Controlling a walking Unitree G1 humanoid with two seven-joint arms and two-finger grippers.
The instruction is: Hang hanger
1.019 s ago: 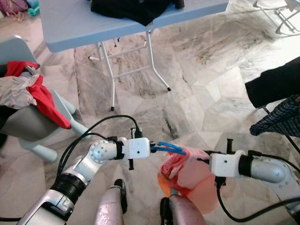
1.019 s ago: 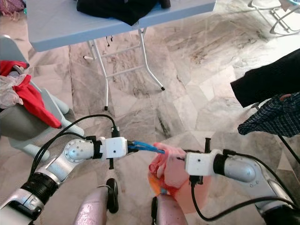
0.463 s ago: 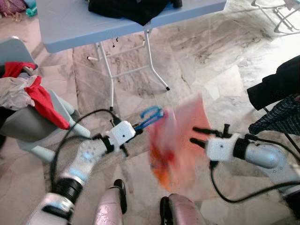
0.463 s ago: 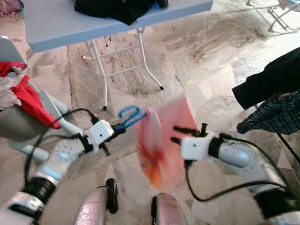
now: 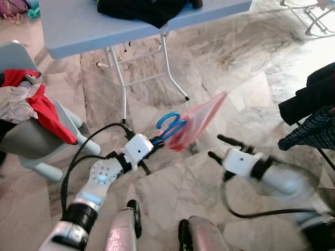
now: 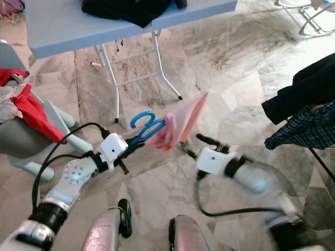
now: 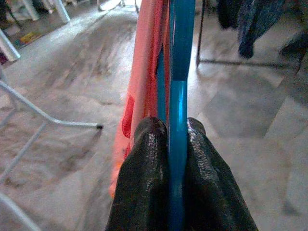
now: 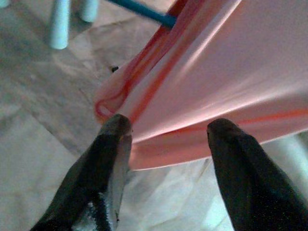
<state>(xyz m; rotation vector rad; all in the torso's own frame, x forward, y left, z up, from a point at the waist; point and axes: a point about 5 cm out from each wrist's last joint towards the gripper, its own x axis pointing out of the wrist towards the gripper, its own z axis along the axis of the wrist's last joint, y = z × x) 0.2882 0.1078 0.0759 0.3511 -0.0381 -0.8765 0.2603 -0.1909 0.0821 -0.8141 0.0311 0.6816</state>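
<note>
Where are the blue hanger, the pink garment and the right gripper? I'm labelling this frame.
blue hanger [image 5: 168, 125], left eye view, on its hook loop.
pink garment [image 6: 183, 123], right eye view, mid-cloth.
right gripper [image 5: 220, 147], left eye view, between its fingertips.

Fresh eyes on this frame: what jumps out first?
The blue hanger with a pink garment on it, held out over the marble floor by the left gripper, jaws shut on the hanger. The right gripper sits just beside the garment with jaws open, touching nothing. Beyond them, a folding table with dark clothing on top, and a grey chair heaped with red and pale clothes on the robot's left.
</note>
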